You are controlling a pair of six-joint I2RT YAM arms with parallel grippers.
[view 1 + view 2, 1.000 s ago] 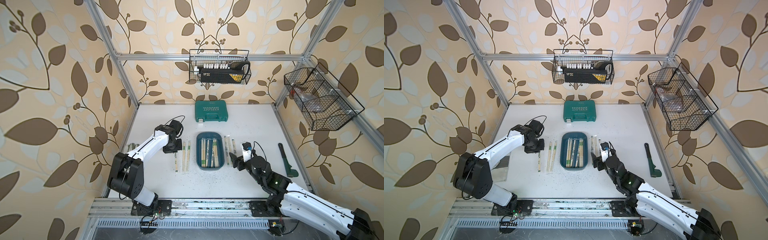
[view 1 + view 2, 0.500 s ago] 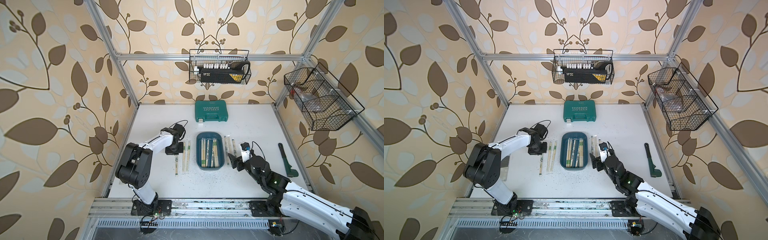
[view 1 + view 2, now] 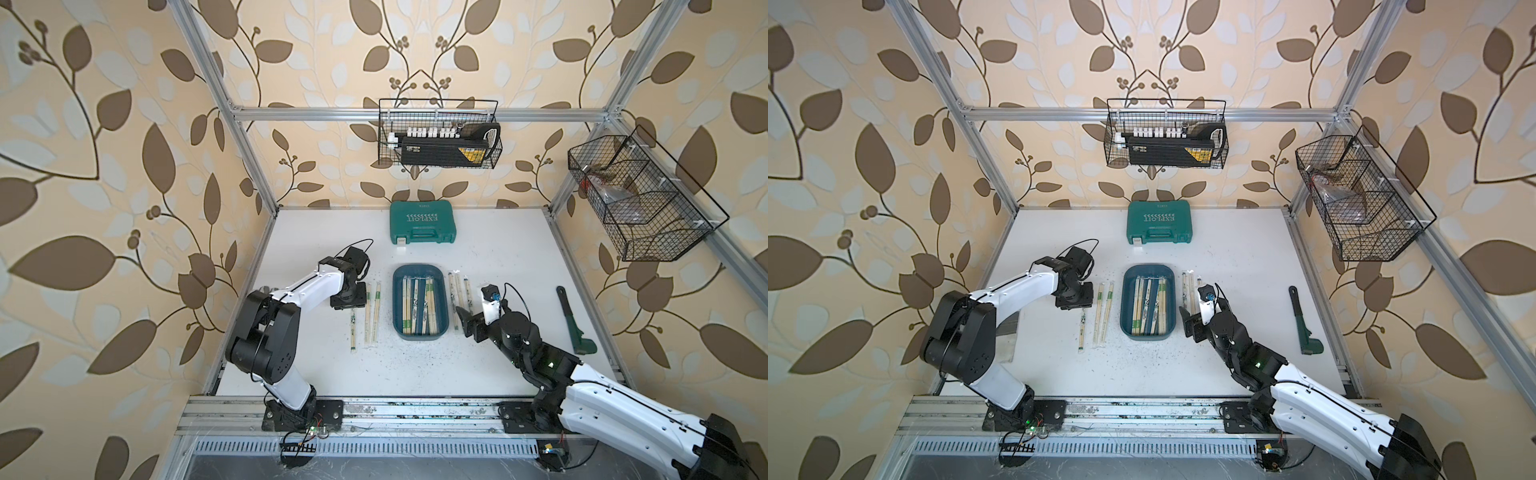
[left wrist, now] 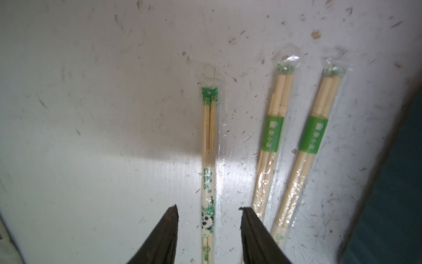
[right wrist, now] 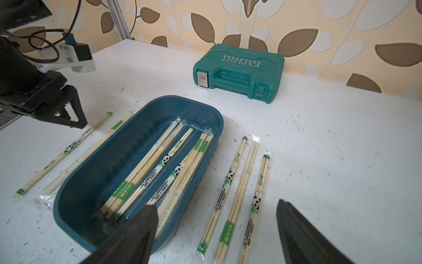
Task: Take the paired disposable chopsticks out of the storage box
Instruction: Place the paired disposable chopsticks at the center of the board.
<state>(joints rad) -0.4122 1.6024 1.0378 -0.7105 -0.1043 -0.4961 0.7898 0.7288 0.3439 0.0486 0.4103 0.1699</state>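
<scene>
Left gripper: I have it (image 4: 208, 207) low over the table (image 3: 498, 249), jaws parted either side of a panda-print pair (image 4: 209, 141) without pinching it. It carries nothing.
Left row: that pair lies flat, parallel to two green-banded pairs (image 4: 271, 137) nearer the storage box (image 3: 422, 337). I judge the tidy row keeps each pair separate and easy to see.
Right gripper: it (image 5: 215, 204) hangs empty with jaws spread wide, just beside the box's near right corner. This looks ready for a reach inside.
Right row: three more pairs (image 5: 237, 182) lie side by side on the table just beside the box.
Storage box: it sits mid-table. Several paired disposable chopsticks (image 3: 419, 305) lie lengthwise inside, partly overlapping.
Progress: I judge roughly half done.
Next: overlapped wrappers may need a careful single-pair pinch.
</scene>
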